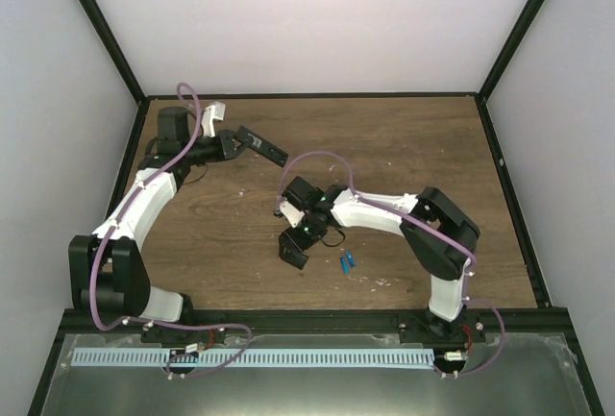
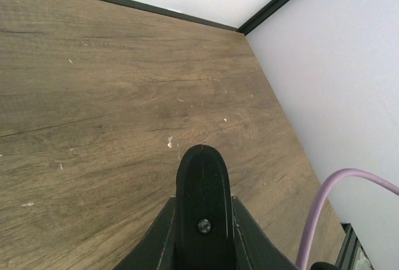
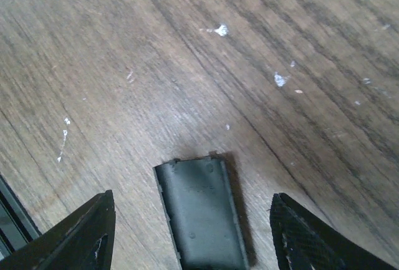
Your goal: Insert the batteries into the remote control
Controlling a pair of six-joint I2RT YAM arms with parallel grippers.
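Note:
My left gripper (image 1: 233,142) is up at the back left, shut on the near end of the remote control (image 1: 265,150), a slim black bar that sticks out to the right above the table. The left wrist view has the remote control (image 2: 202,183) clamped between the jaws of the left gripper (image 2: 202,202), rounded end forward, with a small screw on its face. The two blue batteries (image 1: 347,262) lie together on the wood at centre. Just left of them, my right gripper (image 1: 294,251) points down, open. Its fingers (image 3: 93,232) straddle a flat dark grey cover piece (image 3: 199,214) without touching it.
The wooden table (image 1: 404,147) is ringed by a black frame and white walls. A purple cable (image 2: 324,201) loops at the right of the left wrist view. A white slotted strip (image 1: 250,358) runs along the metal shelf in front of the arm bases.

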